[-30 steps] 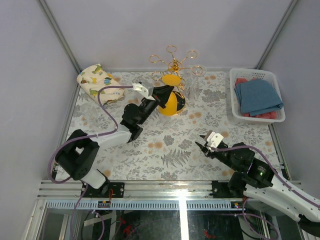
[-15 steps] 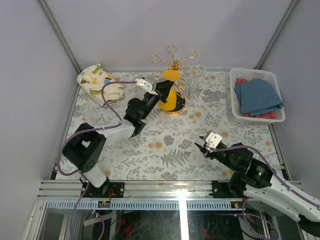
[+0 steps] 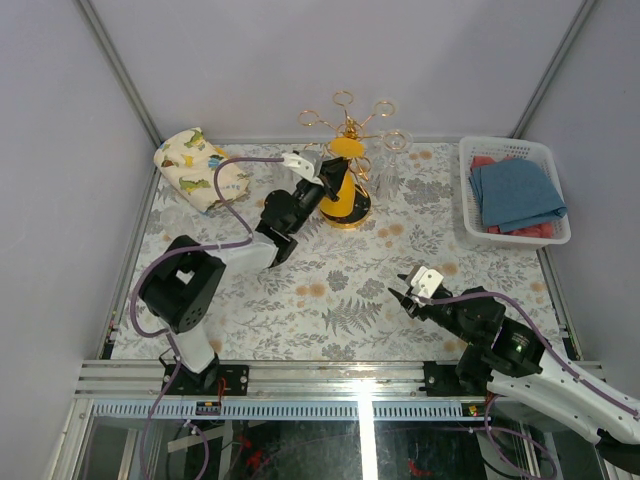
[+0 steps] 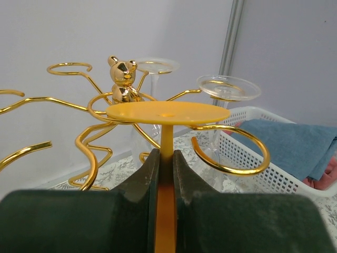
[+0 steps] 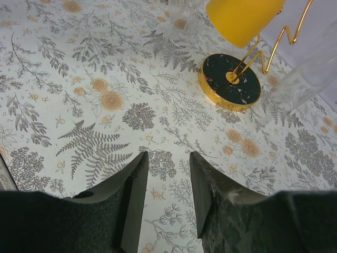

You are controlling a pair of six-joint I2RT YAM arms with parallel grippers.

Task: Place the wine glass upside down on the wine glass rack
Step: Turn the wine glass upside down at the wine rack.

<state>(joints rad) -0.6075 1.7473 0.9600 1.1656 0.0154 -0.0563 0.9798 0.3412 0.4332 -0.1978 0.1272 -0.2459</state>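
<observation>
1. We see the left gripper [image 4: 162, 158] clenched on the stem of the inverted yellow wine glass [image 4: 167, 112], foot just above it.
2. The wine glass rack [image 4: 122, 79] has its loops just ahead, level with the foot.
3. We judge the glass light, rigid, slippery and breakable; the stem is the best hold.
4. The right gripper [image 5: 168, 163] is parted and empty.

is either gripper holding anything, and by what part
The left gripper holds the yellow wine glass upside down, pinched by its stem. The right gripper holds nothing.

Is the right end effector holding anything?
No, the right end effector is open, and only the flowery tablecloth shows through the gap in the right wrist view.
</observation>
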